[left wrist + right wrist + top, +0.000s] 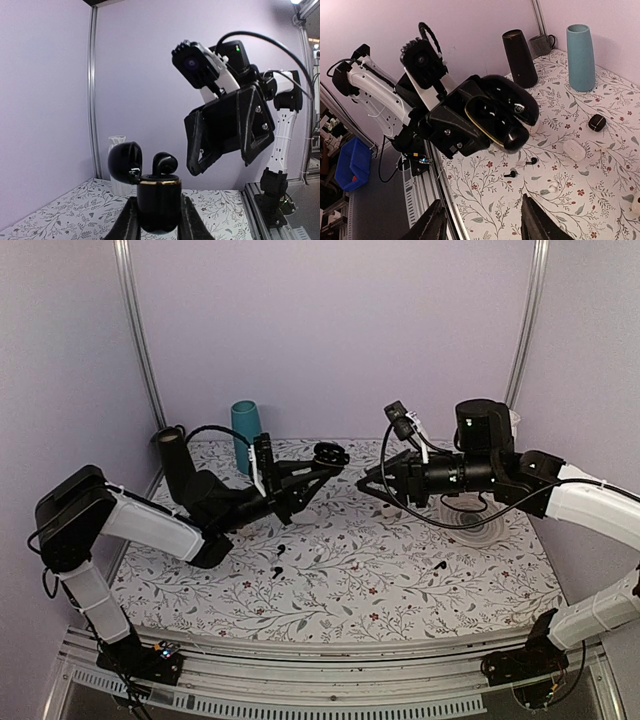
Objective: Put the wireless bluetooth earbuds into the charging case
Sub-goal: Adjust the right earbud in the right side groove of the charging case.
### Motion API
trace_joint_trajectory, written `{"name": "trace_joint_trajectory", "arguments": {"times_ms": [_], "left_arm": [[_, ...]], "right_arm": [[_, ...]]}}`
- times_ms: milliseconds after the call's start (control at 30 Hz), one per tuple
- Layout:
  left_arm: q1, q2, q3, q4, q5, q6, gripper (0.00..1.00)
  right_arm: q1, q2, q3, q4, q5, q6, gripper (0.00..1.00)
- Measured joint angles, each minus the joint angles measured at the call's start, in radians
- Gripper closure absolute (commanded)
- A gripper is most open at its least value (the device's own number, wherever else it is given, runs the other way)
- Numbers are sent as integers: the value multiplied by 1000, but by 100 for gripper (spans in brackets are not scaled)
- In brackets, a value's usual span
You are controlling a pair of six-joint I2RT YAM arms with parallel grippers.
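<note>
Charging case (159, 200) is up in the air, clamped around its lower body by the 2 fingers of the left gripper (159, 224), well above the flowered table (330, 590). Its lid (125, 162) hangs open to one side, and 1 rounded earbud head (165, 162) pokes up out of the top of the body.

Facing it, close but not touching, is the right gripper (220, 165), its jaws part open with nothing between them. From above, the 2 grippers point nose to nose over the far middle of the table, with a gap between them.

Down on the cloth, a black earbud (281, 549) and a second black earbud (276, 569) lie just beside each other, left of centre and nearer the arm bases than the raised case. The right wrist view also shows a white case (574, 149) lying flat, a small black case (596, 122) near it but apart, and a white earbud (552, 186). A teal vase (580, 57) and a black cylinder (519, 57) stand upright by the back wall.
</note>
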Motion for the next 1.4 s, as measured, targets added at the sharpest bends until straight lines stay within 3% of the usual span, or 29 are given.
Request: {"name": "trace_joint_trajectory", "arguments": {"times_ms": [300, 533, 867, 1400], "left_arm": [[55, -72, 19, -21, 134, -196, 100], [64, -84, 61, -40, 237, -316, 100], [65, -87, 60, -38, 271, -368, 100], [60, -87, 61, -40, 273, -371, 100]], "right_arm": [[-5, -132, -317, 407, 30, -187, 46], [-5, -112, -333, 645, 24, -337, 51], [45, -53, -289, 707, 23, -417, 61], [81, -24, -286, 763, 170, -444, 63]]}}
